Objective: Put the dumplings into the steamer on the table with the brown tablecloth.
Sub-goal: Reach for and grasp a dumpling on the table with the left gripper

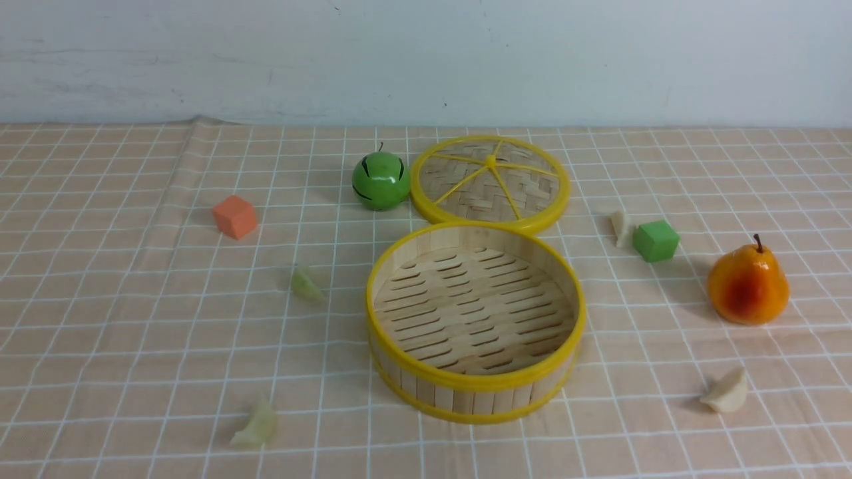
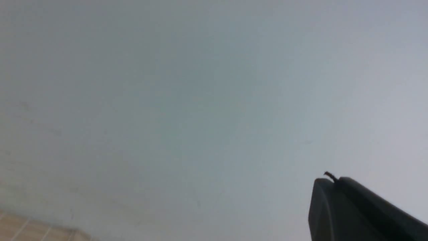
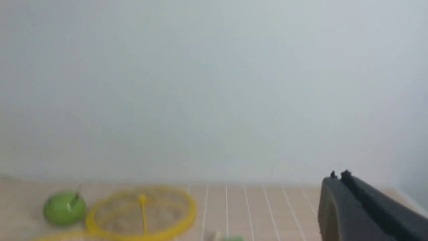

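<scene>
The steamer point(image 1: 474, 398) stands on the tabletop, on the checked cloth point(image 1: 120, 332), and all four dumplings lie outside it on that cloth. A greenish dumpling point(image 1: 306, 284) lies near the steamer's left side. A second greenish one point(image 1: 256, 424) lies left of the steamer and nearer the robot. A white dumpling point(image 1: 620, 227) lies right of the steamer and farther back, just beside a green cube point(image 1: 655, 240). The other white one point(image 1: 725, 391) lies right of the steamer, nearer the robot.

The lid point(image 1: 490, 179) lies flat just behind the steamer, with a green fruit point(image 1: 381, 180) at the lid's left edge. An orange cube point(image 1: 235, 216) sits well left of the steamer, and a pear point(image 1: 748, 284) well right of it.

In the wrist views the left jaws and the right jaws are each pressed together, gripping nothing, with the pale wall point(image 2: 200, 100) behind them.
</scene>
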You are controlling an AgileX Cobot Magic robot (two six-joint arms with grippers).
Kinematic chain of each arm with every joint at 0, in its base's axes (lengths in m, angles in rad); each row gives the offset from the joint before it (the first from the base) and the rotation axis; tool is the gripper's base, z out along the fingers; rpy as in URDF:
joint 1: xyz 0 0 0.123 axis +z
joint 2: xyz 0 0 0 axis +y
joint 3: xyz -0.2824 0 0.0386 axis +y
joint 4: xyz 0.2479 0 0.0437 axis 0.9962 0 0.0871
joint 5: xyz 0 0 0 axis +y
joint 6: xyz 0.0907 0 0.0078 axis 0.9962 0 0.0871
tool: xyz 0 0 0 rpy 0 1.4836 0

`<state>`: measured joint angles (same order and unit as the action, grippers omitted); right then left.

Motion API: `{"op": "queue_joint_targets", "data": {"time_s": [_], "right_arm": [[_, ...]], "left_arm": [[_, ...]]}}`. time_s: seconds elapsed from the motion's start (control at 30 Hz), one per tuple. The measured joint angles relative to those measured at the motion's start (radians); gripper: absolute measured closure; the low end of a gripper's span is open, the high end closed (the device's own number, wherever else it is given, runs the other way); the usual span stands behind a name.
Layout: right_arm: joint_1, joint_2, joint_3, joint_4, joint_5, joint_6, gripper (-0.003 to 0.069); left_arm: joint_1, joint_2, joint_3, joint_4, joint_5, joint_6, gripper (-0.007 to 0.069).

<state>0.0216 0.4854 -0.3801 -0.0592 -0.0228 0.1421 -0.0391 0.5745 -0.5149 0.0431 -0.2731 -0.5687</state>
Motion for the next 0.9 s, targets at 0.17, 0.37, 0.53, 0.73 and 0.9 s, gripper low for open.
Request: {"op": "queue_joint_targets", "data": {"time_s": [0.17,0.37,0.53,0.73,0.9], "right_arm": [[0.01,0.203,-0.136,0.021,0.328,0.048,0.0672],[0.198,0.434,-0.328,0.043,0.545,-0.016,0.0669],[0.334,0.575,-0.346,0.05,0.505,-0.06,0.0669],[0.412,0.733,-0.412,0.053,0.693,-0.07,0.0667],[0.413,0.774,-0.472,0.077,0.751,-0.07,0.0663]], "left_arm": [[-0.021,0.225,-0.114,0.166,0.256,-0.198,0.0638],[-0.222,0.512,-0.346,0.306,0.79,-0.221,0.0638],[-0.289,0.712,-0.449,0.147,0.889,-0.025,0.0638],[-0.275,0.951,-0.648,-0.035,0.917,0.142,0.0638],[-0.273,1.145,-0.834,-0.049,0.943,0.142,0.0581]]}}
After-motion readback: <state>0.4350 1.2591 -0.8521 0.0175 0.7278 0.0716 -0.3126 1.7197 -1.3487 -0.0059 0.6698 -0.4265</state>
